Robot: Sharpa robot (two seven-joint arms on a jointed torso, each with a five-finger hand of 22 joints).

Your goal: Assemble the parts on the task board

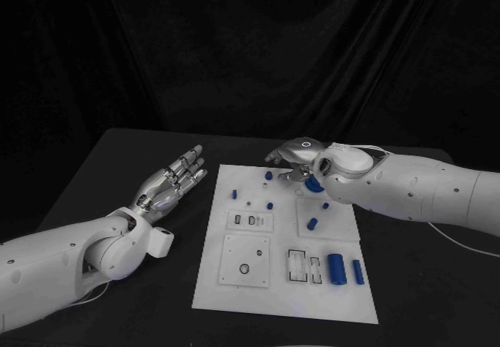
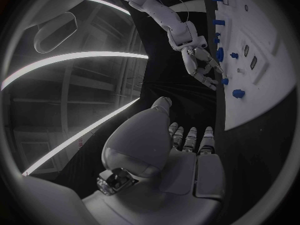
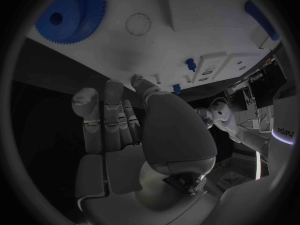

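The task board [image 1: 283, 303] lies flat on the black worktop [image 1: 125, 155], its long axis running away from the robot, and the right hand [image 1: 297, 155] hovers at its far end near a blue gear [image 3: 67, 10], fingers [image 3: 97, 116] loosely spread and holding nothing that I can make out. To do this step well, I judge the hand should settle squarely over the gear and close evenly on its rim. The left hand [image 1: 172, 181] rests open beside the board, fingers pointing away.

The word "sharpa" stands on the robot's white body [image 3: 284, 130].
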